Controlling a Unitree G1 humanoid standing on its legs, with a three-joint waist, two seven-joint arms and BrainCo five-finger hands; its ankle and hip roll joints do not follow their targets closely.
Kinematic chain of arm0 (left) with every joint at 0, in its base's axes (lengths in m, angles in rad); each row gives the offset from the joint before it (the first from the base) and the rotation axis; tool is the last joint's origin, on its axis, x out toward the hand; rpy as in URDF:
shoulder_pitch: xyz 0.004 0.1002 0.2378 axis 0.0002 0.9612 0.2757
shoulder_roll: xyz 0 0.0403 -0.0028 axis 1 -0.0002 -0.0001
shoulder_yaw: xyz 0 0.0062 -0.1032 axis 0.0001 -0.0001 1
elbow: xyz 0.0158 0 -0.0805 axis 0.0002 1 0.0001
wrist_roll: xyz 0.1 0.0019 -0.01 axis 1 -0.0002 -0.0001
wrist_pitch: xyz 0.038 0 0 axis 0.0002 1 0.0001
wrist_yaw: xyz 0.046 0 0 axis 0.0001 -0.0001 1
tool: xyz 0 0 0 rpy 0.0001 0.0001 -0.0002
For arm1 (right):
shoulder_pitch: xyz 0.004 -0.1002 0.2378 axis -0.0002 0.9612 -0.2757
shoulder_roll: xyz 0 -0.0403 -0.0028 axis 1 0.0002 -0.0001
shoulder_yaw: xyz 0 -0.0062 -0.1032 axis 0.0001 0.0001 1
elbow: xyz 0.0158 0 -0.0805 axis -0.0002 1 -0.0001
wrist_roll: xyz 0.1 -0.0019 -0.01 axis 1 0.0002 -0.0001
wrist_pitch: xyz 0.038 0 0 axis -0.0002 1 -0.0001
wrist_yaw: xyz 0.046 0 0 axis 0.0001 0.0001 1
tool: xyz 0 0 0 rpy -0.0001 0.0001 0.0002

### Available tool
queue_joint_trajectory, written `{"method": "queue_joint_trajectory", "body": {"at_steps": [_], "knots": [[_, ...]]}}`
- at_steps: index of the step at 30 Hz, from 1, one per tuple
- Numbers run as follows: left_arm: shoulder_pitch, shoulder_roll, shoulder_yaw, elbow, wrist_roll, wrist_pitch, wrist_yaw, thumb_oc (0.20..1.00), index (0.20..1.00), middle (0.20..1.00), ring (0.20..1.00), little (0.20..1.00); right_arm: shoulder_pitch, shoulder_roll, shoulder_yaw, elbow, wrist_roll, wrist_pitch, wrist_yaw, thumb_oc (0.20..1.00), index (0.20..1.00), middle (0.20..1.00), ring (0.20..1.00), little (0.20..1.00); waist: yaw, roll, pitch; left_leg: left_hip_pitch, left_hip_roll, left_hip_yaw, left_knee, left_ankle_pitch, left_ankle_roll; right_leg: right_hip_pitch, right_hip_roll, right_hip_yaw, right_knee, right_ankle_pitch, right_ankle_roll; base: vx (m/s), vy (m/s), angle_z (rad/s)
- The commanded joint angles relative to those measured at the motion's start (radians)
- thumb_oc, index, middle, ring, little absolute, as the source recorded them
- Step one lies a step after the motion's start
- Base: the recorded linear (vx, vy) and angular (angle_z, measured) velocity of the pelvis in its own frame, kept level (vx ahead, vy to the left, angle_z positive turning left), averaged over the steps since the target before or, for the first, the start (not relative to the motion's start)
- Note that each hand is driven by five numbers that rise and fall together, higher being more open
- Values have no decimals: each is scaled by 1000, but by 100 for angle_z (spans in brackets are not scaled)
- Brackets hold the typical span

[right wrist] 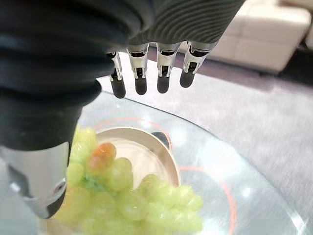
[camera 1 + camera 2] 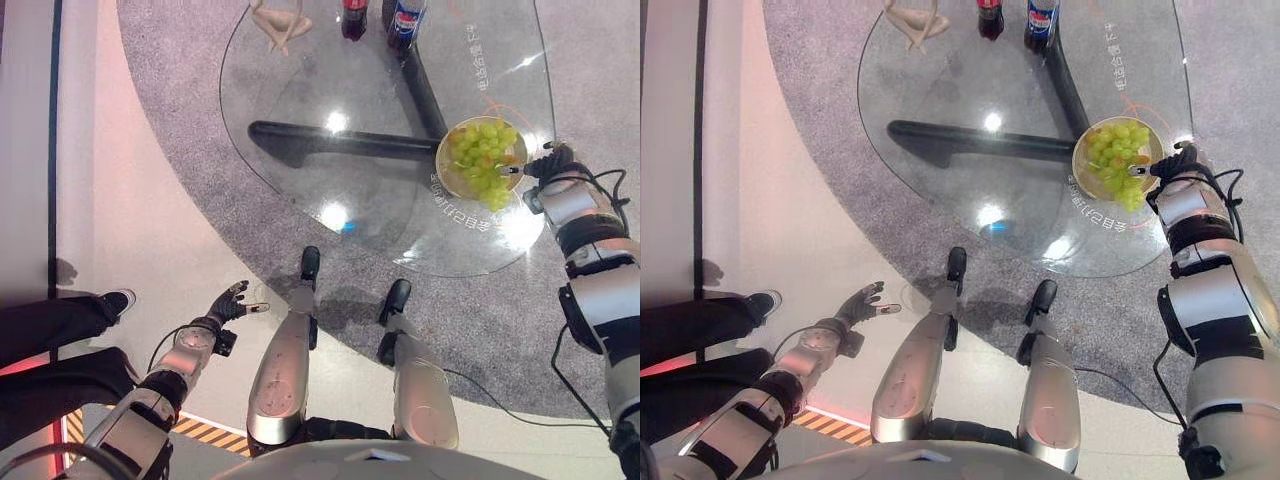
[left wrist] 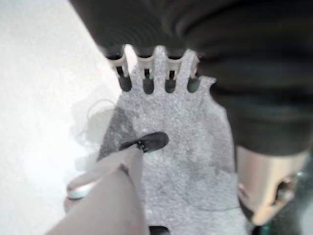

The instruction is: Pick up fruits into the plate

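A bunch of green grapes [image 2: 480, 160] lies in a round pale plate [image 1: 146, 152] near the right edge of the glass table [image 2: 330, 170]. Part of the bunch hangs over the plate's near rim. An orange-tinted fruit [image 1: 102, 151] sits among the grapes. My right hand [image 2: 545, 165] hovers right beside the plate, open, with its fingers [image 1: 139, 73] straight and nothing in them. Low on the left, my left hand [image 2: 228, 303] hangs over the floor, open and empty, fingers [image 3: 146, 81] straight.
Two dark soda bottles [image 2: 353, 18] [image 2: 405, 22] and a beige figure-like object [image 2: 280, 22] stand at the table's far edge. The table's dark base [image 2: 340, 140] shows through the glass. A person's dark trouser leg and shoe [image 2: 60, 325] are at the left. A pale sofa [image 1: 264, 29] stands beyond the table.
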Motion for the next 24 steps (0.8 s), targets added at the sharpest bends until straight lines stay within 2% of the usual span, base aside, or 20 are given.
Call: {"method": "queue_joint_trajectory", "body": {"at_steps": [1,3,5,8,10,11,15,17,22,24], "knots": [[27,-20,59,87,-36,18,-30,1000,1000,1000,1000,1000,104,-36,-21,-111,172,-108,4,1000,1000,1000,1000,1000,-37,-86,-48,87,-38,77,61,-197,32,-10,41,34,52,-20,-33,125,2,1],[45,-27,79,106,-41,25,-42,1000,1000,1000,1000,1000,214,4,-77,-197,280,-122,28,1000,1000,1000,1000,1000,-52,-99,-80,118,-33,89,50,-204,28,20,40,45,37,-20,-31,153,13,-5],[71,-48,111,131,-48,29,-65,1000,1000,1000,1000,1000,383,96,-143,-290,393,-182,59,1000,1000,1000,1000,1000,-78,-110,-127,155,-26,107,46,-216,25,56,38,61,21,-21,-29,176,23,-25],[100,-70,135,148,-33,28,-71,1000,1000,1000,1000,1000,532,177,-181,-335,400,-252,96,1000,1000,1000,1000,1000,-96,-117,-173,185,-22,118,42,-225,25,88,38,74,8,-22,-25,142,3,-17],[145,-96,151,166,2,26,-79,1000,1000,1000,1000,1000,688,257,-209,-336,415,-328,161,1000,1000,1000,1000,1000,-111,-118,-228,220,-20,130,42,-234,26,125,36,86,-1,-26,-21,214,-2,-11],[157,-102,157,172,3,23,-89,1000,1000,1000,1000,1000,721,281,-211,-332,423,-337,170,1000,1000,1000,1000,1000,-115,-117,-245,234,-19,134,40,-238,26,137,37,89,-4,-28,-21,208,11,-11],[189,-117,172,187,26,25,-109,1000,1000,1000,1000,1000,798,342,-222,-300,451,-366,225,1000,1000,1000,1000,1000,-124,-115,-286,267,-22,140,36,-246,28,169,40,96,-11,-35,-22,122,10,-11],[231,-151,188,239,44,21,-127,1000,1000,1000,1000,1000,885,437,-226,-198,502,-409,302,1000,1000,1000,1000,1000,-140,-110,-344,314,-24,149,27,-255,29,212,43,108,-25,-40,-22,219,21,-23],[260,-191,217,308,35,29,-155,1000,1000,1000,1000,1000,939,499,-239,-9,459,-478,387,1000,1000,1000,1000,1000,-158,-95,-385,366,-28,160,11,-265,32,261,42,116,-45,-44,-22,90,31,-15],[267,-205,224,331,42,33,-151,1000,1000,1000,1000,1000,951,514,-243,48,446,-476,408,1000,1000,1000,1000,1000,-163,-90,-395,381,-29,165,8,-270,34,277,42,116,-50,-46,-24,50,19,-11]]}}
